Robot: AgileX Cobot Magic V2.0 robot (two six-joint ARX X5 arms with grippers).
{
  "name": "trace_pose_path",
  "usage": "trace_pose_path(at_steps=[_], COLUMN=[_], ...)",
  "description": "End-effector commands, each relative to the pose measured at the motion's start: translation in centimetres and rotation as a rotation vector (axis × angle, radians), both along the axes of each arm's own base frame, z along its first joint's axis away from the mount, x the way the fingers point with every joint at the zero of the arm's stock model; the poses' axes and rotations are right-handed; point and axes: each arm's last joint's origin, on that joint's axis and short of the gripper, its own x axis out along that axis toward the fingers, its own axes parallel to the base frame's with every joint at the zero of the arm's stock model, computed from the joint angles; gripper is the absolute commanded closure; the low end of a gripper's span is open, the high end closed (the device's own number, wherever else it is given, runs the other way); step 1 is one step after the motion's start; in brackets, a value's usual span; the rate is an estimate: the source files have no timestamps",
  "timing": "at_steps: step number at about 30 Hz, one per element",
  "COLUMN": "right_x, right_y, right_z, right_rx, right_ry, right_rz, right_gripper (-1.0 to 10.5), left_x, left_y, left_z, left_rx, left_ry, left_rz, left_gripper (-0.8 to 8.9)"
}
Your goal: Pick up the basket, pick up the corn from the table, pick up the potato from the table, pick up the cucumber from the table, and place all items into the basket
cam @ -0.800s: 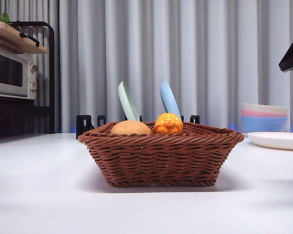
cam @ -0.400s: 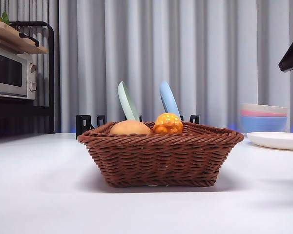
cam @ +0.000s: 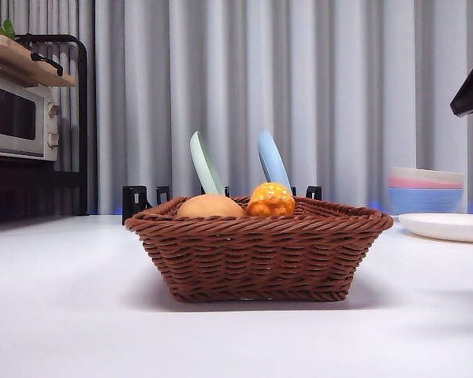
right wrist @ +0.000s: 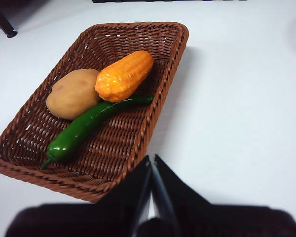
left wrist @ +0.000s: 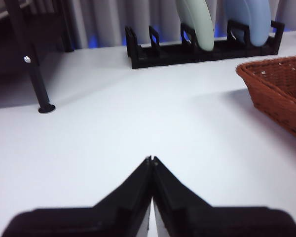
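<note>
Brown wicker makes up the basket, which stands on the white worktop with all three vegetables inside it. Seen from the right wrist camera, the potato lies against one long wall of the basket, the corn rests beside it and touches it, and the cucumber stretches along the woven floor just beside both, its thin tip ending under the corn. In the front view only the tops of the potato and the corn rise above the braided rim; the cucumber is hidden there. The right end effector hangs above the worktop just outside the basket's near corner, its two black jaws pressed together and holding nothing. The left end effector sits over bare worktop well apart from the basket, jaws also together and empty. Behind the basket a black rack holds a pale green plate and a blue plate upright.
</note>
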Motion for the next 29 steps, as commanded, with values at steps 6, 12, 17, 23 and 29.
trace_pose_path(at_steps=[6, 12, 17, 23, 29], right_x=[0.0, 0.0, 0.0, 0.0, 0.01], right_y=[-0.01, -0.01, -0.01, -0.01, -0.04], right_z=[-0.01, 0.0, 0.0, -0.02, -0.01], right_rx=[0.009, 0.01, 0.009, 0.009, -0.054], right_ry=[0.001, 0.001, 0.0, 0.001, -0.033], right_rz=[-0.007, -0.007, -0.007, -0.007, 0.02], right_gripper=[9.5, 9.5, 9.5, 9.5, 9.5], left_x=[0.08, 0.08, 0.08, 0.08, 0.08], left_y=[0.03, 0.03, 0.03, 0.03, 0.03], left_z=[-0.49, -0.49, -0.49, -0.49, -0.49], left_rx=[0.01, 0.01, 0.01, 0.01, 0.01], left_ry=[0.005, 0.005, 0.005, 0.005, 0.005], left_rz=[0.003, 0.003, 0.003, 0.003, 0.003], left_gripper=[8.14, 8.14, 8.14, 8.14, 8.14])
